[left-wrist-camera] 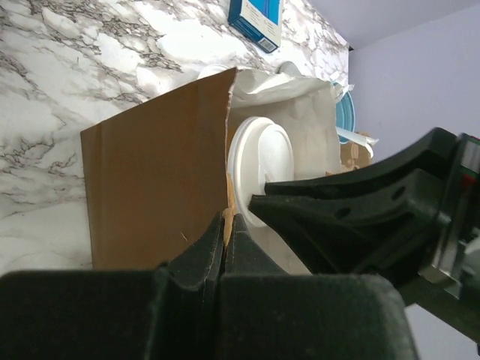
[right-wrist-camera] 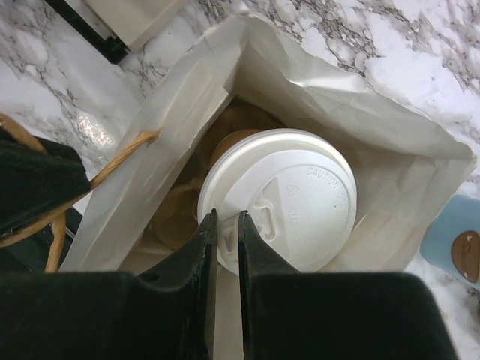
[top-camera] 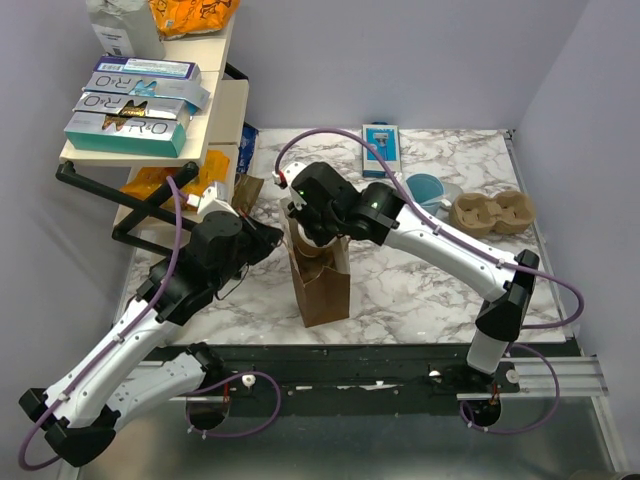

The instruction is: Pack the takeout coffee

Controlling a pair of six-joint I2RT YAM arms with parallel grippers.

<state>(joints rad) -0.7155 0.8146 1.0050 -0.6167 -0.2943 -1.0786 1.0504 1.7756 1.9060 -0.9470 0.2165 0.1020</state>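
A brown paper bag [top-camera: 322,285] stands open in the middle of the marble table. The takeout coffee [right-wrist-camera: 281,199] hangs upright inside the bag's mouth, its white lid on and a bit of tan cup showing under it. My right gripper [right-wrist-camera: 225,217] reaches down from above and is shut on the lid's near rim. From the left, my left gripper [left-wrist-camera: 227,219] is shut on the bag's [left-wrist-camera: 150,187] handle, a tan cord pinched between its jaws. The lid [left-wrist-camera: 259,161] shows through the opening in the left wrist view. The bag's bottom is hidden.
A light-blue mug [top-camera: 428,188] and a brown pulp cup carrier [top-camera: 493,212] sit at the back right. A blue box [top-camera: 381,148] lies at the back edge. A shelf with stacked boxes [top-camera: 135,110] on a black frame stands at the left.
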